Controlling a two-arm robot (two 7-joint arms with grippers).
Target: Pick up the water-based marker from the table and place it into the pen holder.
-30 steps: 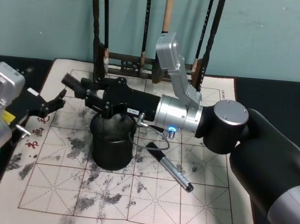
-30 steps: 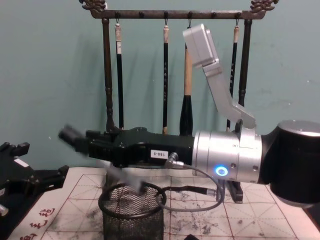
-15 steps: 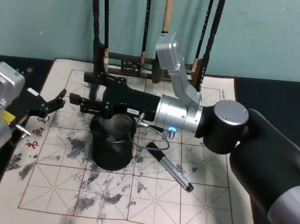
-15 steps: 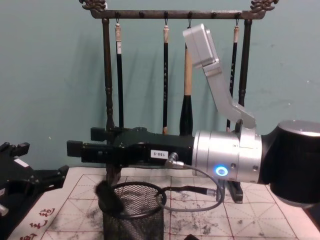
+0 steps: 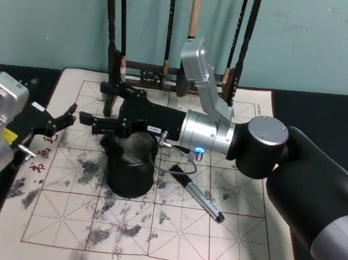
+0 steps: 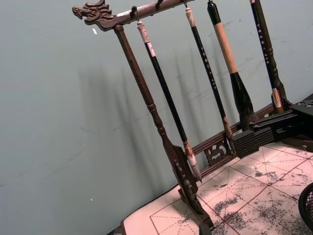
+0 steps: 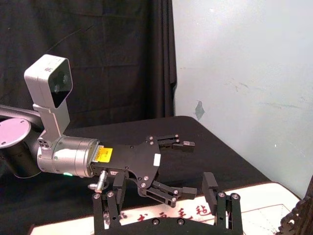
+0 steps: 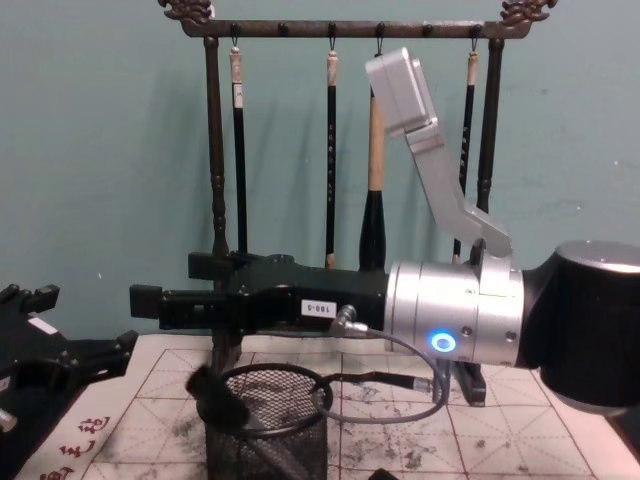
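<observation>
The pen holder (image 5: pixel 131 174), a black wire-mesh cup, stands on the ink-stained mat. A water-based marker leans inside it, its black cap (image 8: pixel 217 394) poking over the rim on the left side. My right gripper (image 5: pixel 102 104) hovers open just above the holder's rim (image 8: pixel 300 374), nothing between its fingers; in the chest view the right gripper (image 8: pixel 176 284) reaches in from the right. My left gripper (image 5: pixel 58 121) rests open at the mat's left edge, apart from the holder.
Another marker (image 5: pixel 198 198), black cap and grey barrel, lies on the mat right of the holder. The wooden brush rack (image 8: pixel 340 28) with hanging brushes stands at the mat's back edge. Black tablecloth (image 5: pixel 331 103) surrounds the mat.
My right gripper went from holding the marker tilted above the holder to open. The marker dropped into the holder and now leans on its rim. The left arm stayed still.
</observation>
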